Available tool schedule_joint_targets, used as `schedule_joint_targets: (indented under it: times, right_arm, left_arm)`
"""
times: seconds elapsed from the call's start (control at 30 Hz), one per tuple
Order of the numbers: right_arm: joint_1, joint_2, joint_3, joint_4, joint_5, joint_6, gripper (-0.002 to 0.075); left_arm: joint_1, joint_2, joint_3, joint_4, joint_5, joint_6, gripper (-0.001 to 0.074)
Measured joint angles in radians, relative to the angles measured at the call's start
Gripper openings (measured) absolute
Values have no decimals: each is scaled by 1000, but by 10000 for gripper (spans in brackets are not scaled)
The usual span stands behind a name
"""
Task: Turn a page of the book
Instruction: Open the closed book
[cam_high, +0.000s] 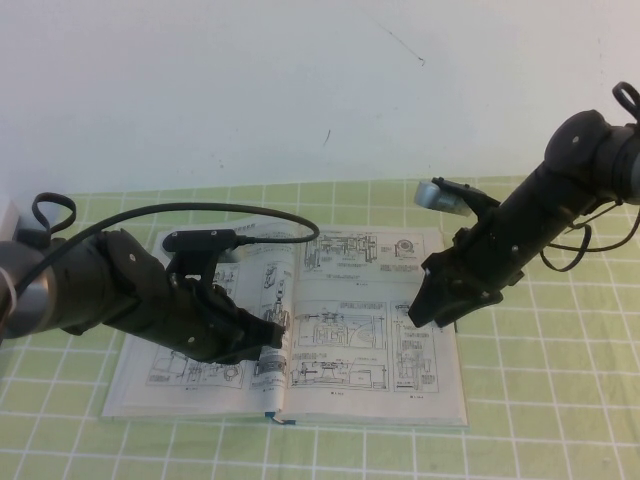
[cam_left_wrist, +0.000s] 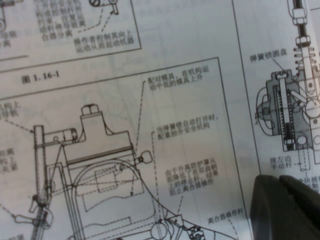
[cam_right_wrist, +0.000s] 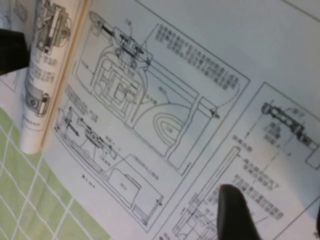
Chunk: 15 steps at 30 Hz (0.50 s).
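An open book (cam_high: 340, 320) of off-white pages with black machine drawings lies on the green-checked desk (cam_high: 540, 400), its left half partly hidden by the left tool (cam_high: 272, 335), pressed near the spine, grip unclear, while the released right tool (cam_high: 425, 312) hovers over the right-hand page (cam_high: 375, 320).
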Motion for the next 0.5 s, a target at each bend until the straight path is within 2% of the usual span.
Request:
schedule_joint_targets:
  times: [0.33,0.5]
  right_arm:
    - [3,2,-107,-164,65,82,342]
    - [7,6,-107,-186,74,98,342]
  left_arm:
    - [0,0,0,-4,1,0,-4]
    - [0,0,0,-4,2,0,-4]
